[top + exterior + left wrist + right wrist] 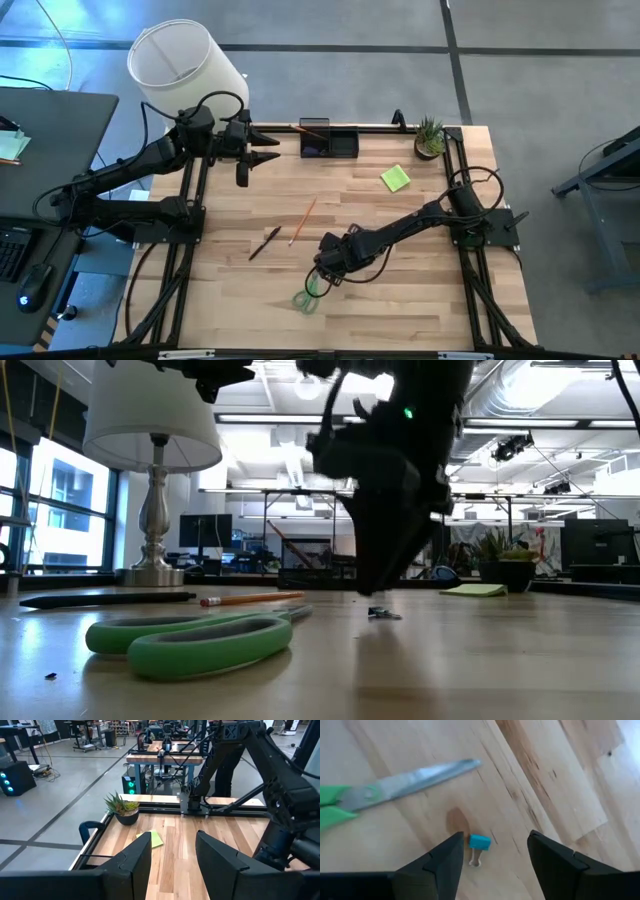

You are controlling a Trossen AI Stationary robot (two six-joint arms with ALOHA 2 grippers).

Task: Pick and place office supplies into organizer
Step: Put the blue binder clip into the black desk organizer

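The scissors (190, 640) were seen nearest on the worktop (400, 290). Just beyond them a small blue clip (480, 842) was straddled by the right jaws (492, 857), spread wide. Farther back, the left jaws (258, 150) were held open near the organizer (330, 142).

Lamp (185, 62), white drum shade, silver base: off the table's 11 o'clock corner. Small potted plant (430, 136), spiky green leaves, dark pot: on the wooden table (400, 300) at 1 o'clock. Black desk (45, 150) with keyboard: 9 o'clock, beside the table.
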